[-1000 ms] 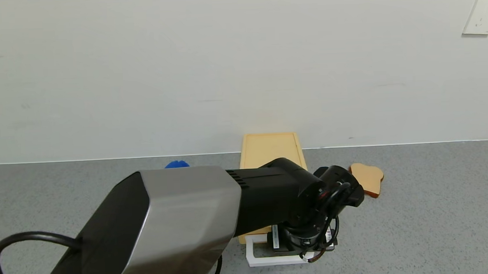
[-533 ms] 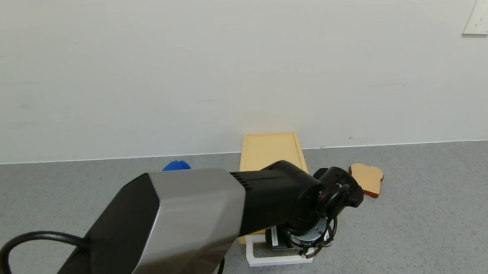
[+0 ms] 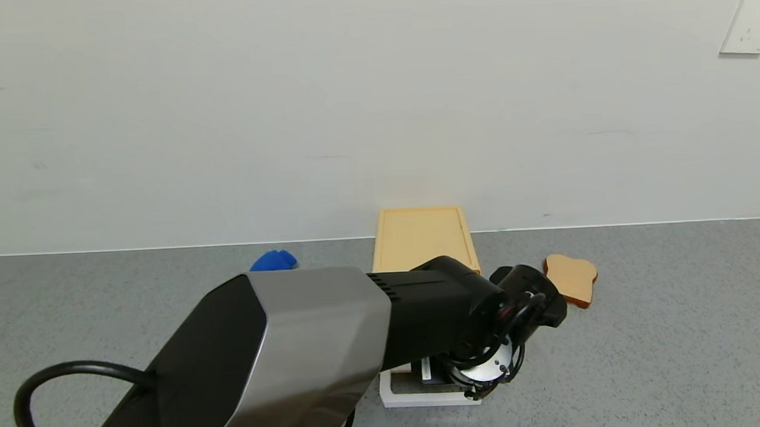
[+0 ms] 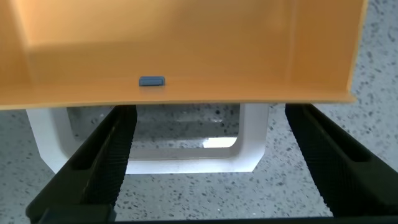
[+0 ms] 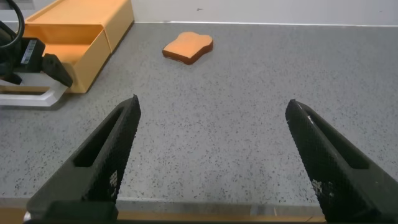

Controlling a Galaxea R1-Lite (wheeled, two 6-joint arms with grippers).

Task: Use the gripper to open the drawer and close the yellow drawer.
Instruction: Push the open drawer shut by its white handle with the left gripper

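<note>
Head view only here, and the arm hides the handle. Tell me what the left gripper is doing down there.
Observer: The left wrist view shows the left gripper open, fingers spread wide at the white handle, not clamped on it.
Operator: Report the drawer.
Observer: The drawer is pulled out; the right wrist view shows its open tray ahead of the yellow box.
Operator: Now the right arm.
Observer: The right gripper is open above the counter, apart from the drawer.
</note>
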